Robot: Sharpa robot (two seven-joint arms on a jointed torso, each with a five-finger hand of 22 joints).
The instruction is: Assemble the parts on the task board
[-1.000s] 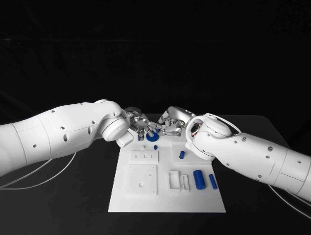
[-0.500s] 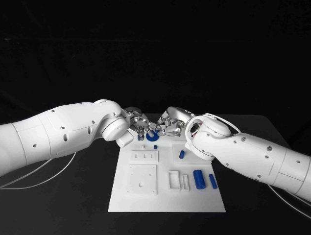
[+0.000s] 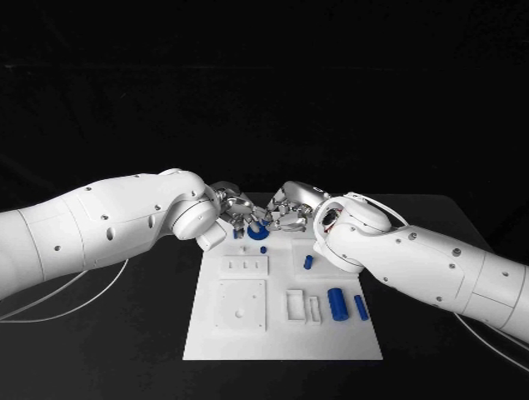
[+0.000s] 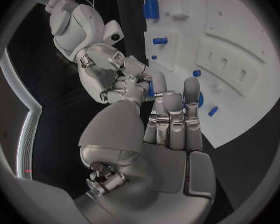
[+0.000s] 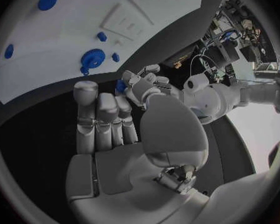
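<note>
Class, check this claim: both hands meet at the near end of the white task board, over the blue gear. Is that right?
Not quite. The head view shows the left hand and right hand meeting at the far end of the task board, over the blue gear.

White arms [image 3: 108,221], silver hands [image 3: 242,213]

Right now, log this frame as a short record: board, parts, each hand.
board: white task board in the middle of the black table
parts: blue gear at the board's far end; two blue cylinders near its right edge
left hand: left hand over the far end by the gear; grip unclear
right hand: right hand facing it, a small blue part at its fingertips
</note>
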